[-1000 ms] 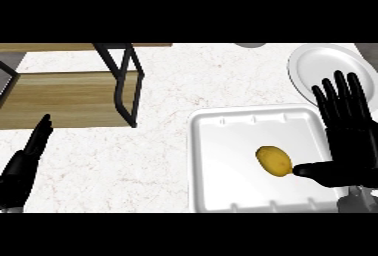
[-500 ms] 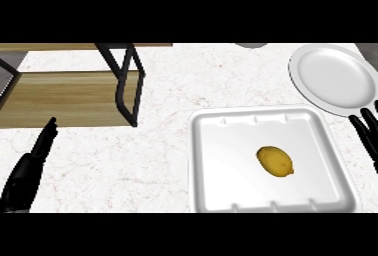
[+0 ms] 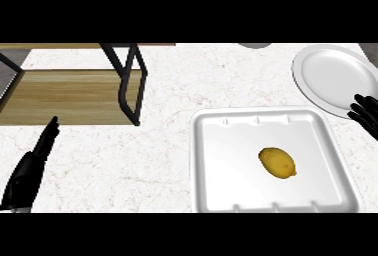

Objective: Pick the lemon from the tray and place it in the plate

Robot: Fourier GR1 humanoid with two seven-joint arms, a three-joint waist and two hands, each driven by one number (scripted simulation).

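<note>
- The right hand has pulled back since a second ago: then it was spread over the right side of the tray, thumb almost at the lemon; now only a few dark fingers show at the right edge of the surface, just past the tray's far right corner and overlapping the plate's near rim.
- Those fingers look straight and hold nothing.
- The left hand rests near the left edge of the surface, seen edge-on, fingers straight and pointing away, holding nothing. It has hardly shifted.
- The lemon lies where it lay before, in the tray, right of the tray's middle, untouched.
- The tray sits at the near right of the surface; the plate is at the far right corner, just beyond the tray, with nothing on it.
- My reading: the pick has not begun. With the right hand drawn off to the side, it will have to come back over the tray before it can close on the lemon.
- Count: one lemon, one tray, one plate, two hands.
- Also one dark-framed wooden shelf unit at the far left, and one small grey thing at the far edge, too cut off to name.
</note>
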